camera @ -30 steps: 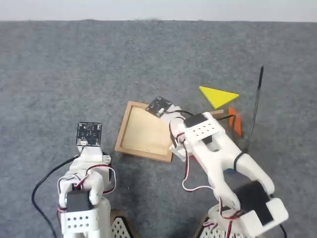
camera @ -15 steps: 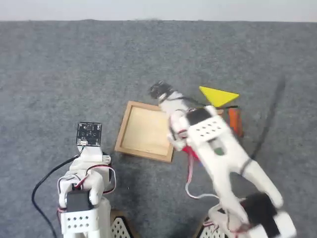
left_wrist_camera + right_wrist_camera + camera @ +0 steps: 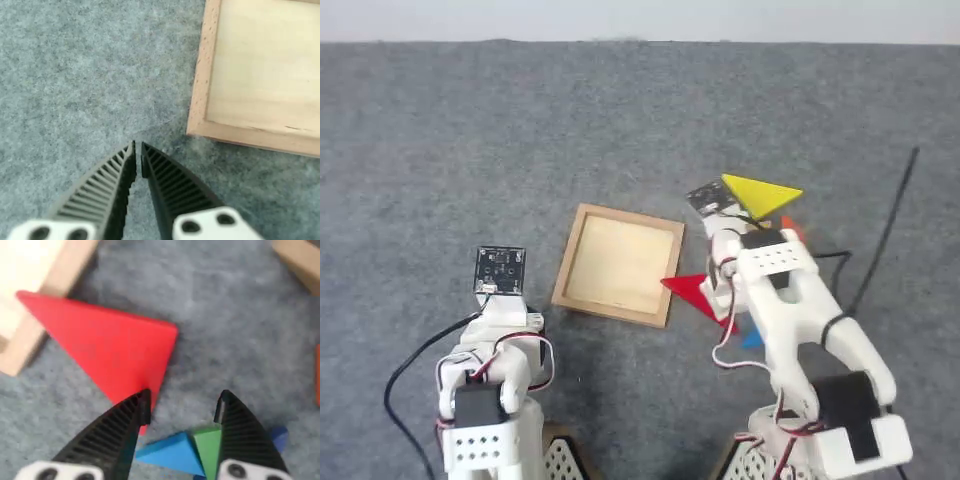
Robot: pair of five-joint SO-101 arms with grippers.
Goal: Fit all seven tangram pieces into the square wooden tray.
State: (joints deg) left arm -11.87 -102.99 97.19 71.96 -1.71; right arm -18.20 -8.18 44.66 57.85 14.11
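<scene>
High view: The grey worktop (image 3: 470, 130) carries the square wooden tray (image 3: 570, 262) near its middle, set at a slight angle. The tray floor shows bare wood. A red triangle (image 3: 695, 292) lies on the worktop at the tray's right side, one tip meeting the tray's rim near a corner. A yellow triangle (image 3: 760, 193) lies farther back, apart from the tray. The right arm (image 3: 782, 295) stands over the ground between them, with a blue piece (image 3: 752, 338) just beside it. The left arm (image 3: 490, 370) is to the left of the tray, apart from it.

Left wrist view: The left tool (image 3: 138, 146) hangs over bare worktop just off a tray corner (image 3: 200, 100). Its fingers are drawn together to a sliver of a gap and grip nothing.

Right wrist view: The right tool (image 3: 183, 395) is spread wide and has hold of nothing. One finger (image 3: 142, 405) sits over a corner of the red triangle; contact cannot be told. The blue piece and a green piece (image 3: 206, 442) lie touching each other, near the fingers.
</scene>
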